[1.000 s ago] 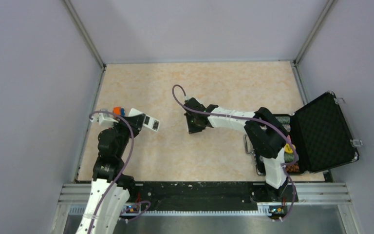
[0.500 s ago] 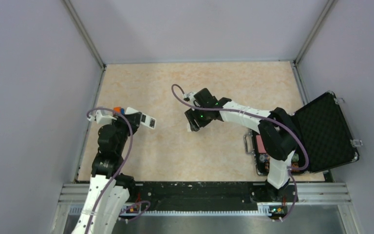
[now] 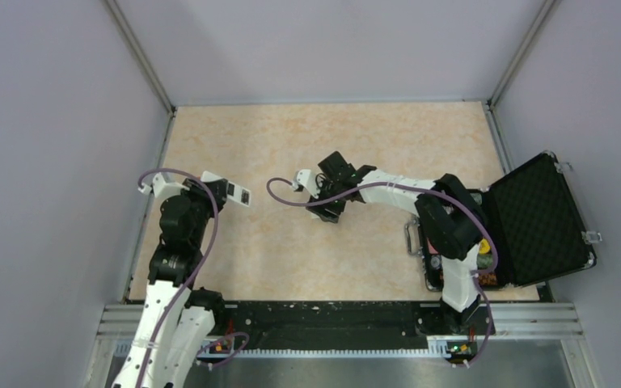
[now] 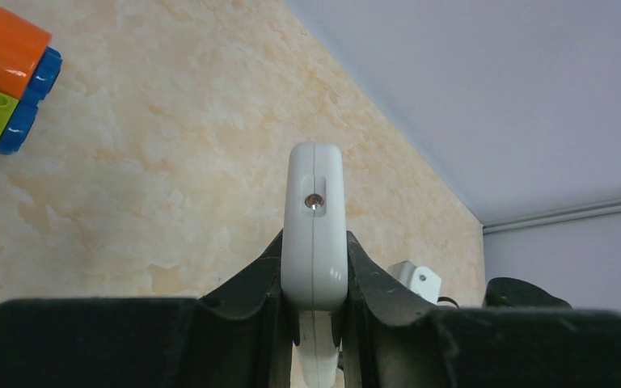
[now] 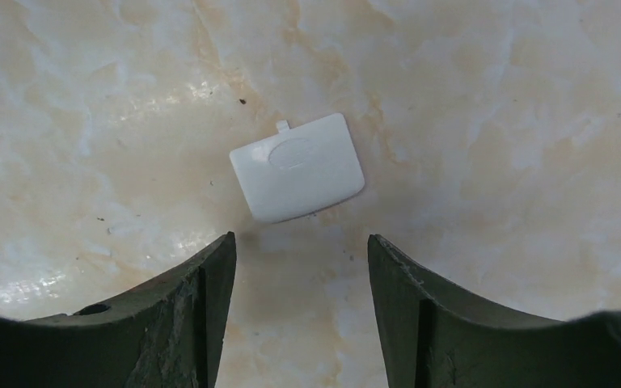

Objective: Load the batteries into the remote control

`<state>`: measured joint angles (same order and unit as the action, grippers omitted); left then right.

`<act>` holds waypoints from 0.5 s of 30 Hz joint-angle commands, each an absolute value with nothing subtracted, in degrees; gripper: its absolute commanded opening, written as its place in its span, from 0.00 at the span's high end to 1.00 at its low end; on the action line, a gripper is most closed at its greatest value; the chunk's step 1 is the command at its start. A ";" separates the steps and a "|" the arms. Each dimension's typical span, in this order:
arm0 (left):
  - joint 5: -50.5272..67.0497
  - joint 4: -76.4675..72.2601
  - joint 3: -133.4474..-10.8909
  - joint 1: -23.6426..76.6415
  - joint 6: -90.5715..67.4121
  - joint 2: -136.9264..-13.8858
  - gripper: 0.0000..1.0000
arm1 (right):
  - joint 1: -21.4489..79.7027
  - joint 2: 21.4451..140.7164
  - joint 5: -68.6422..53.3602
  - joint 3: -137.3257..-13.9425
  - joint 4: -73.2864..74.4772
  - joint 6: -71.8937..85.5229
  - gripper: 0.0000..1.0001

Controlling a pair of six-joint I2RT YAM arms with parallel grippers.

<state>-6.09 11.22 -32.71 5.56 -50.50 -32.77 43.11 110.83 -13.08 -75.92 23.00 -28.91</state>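
Holding the remote control (image 3: 240,196) above the table's (image 3: 388,137) left side, I am clamping it edge-on in my left gripper (image 4: 314,267). My right gripper (image 5: 299,250) is hanging spread over the battery cover (image 5: 297,167); I should be steadying the remote, recess upward.

The right pincer (image 5: 301,246) has opened above a small white cover (image 5: 297,167).

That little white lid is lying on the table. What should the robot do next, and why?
Probably lower the right tool around the lid and grip it: its jaws stand open and the lid lies free on the table, while the left tool grips the remote control.
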 commanded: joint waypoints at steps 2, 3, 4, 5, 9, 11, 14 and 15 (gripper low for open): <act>-6.63 7.63 -36.00 4.13 -49.21 -34.87 1.00 | 43.51 114.35 -16.56 -78.46 22.07 -36.48 0.40; -6.37 7.39 -36.11 3.79 -49.22 -35.26 1.00 | 43.51 114.61 -16.31 -78.56 21.49 -36.56 0.40; -5.96 7.12 -36.10 3.47 -49.22 -35.58 1.00 | 43.51 114.98 -15.98 -78.65 20.98 -36.61 0.40; -5.60 6.92 -36.19 3.10 -49.28 -35.92 1.00 | 43.54 115.35 -15.93 -78.97 20.77 -36.85 0.40; -4.05 6.20 -36.36 1.71 -49.40 -37.21 1.00 | 43.51 116.97 -15.50 -79.64 20.76 -37.05 0.40; -3.43 6.07 -36.43 0.94 -49.29 -37.61 1.00 | 43.44 117.48 -15.66 -79.67 21.43 -37.53 0.40; -2.55 5.83 -36.62 0.38 -49.18 -38.06 1.00 | 43.27 117.66 -16.94 -79.58 22.49 -38.71 0.41; -2.29 5.74 -36.60 0.35 -49.09 -38.28 1.00 | 43.18 117.84 -17.37 -79.84 22.95 -38.87 0.43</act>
<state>-4.08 10.31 -33.67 1.02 -49.76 -37.95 43.11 115.26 -15.99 -78.81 21.85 -36.03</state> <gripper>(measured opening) 0.266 0.589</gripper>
